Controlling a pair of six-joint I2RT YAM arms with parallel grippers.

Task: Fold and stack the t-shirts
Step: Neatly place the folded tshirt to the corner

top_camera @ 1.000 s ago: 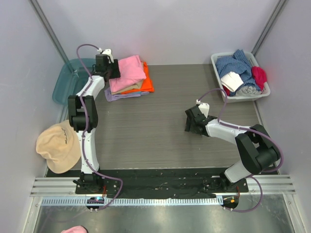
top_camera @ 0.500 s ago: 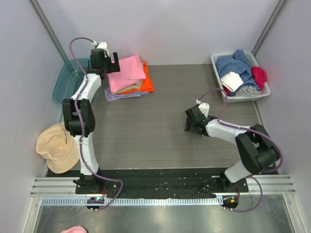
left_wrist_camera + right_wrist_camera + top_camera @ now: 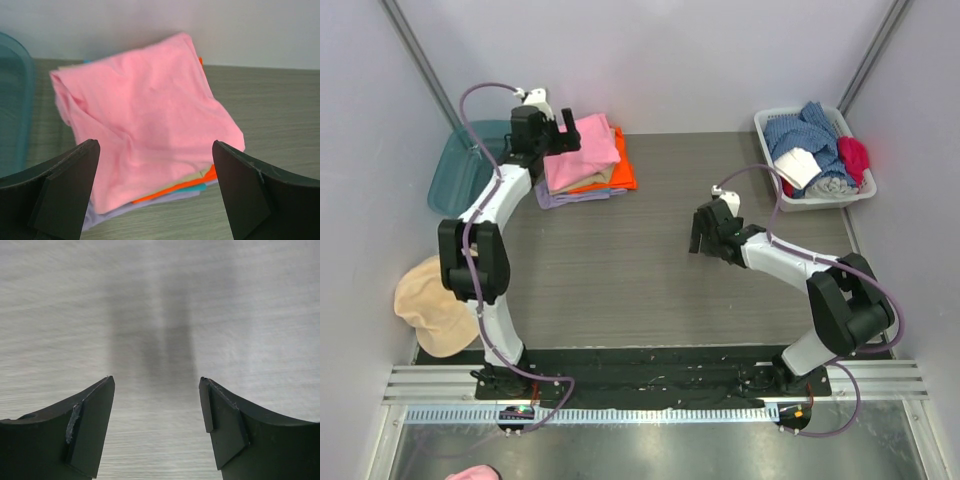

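Note:
The t-shirts lie folded in one stack at the back left of the table. The bright pink t-shirt (image 3: 588, 148) (image 3: 145, 110) is on top, over a tan edge (image 3: 598, 179), an orange t-shirt (image 3: 624, 172) (image 3: 172, 190) and a lilac t-shirt (image 3: 558, 199) (image 3: 112, 214). My left gripper (image 3: 570, 133) (image 3: 155, 144) hovers at the stack's left edge, open wide, holding nothing. My right gripper (image 3: 698, 233) (image 3: 156, 379) hangs open over bare table right of the middle, with nothing between its fingers.
A white basket (image 3: 820, 203) heaped with blue, white and red clothes stands at the back right. A teal bin (image 3: 455, 170) (image 3: 12, 100) sits left of the stack. A round tan cap (image 3: 425, 310) lies at the left edge.
My left gripper has opened wide by the pink t-shirt and its wrist has swung slightly right. My right gripper has moved a little left and farther from the base.

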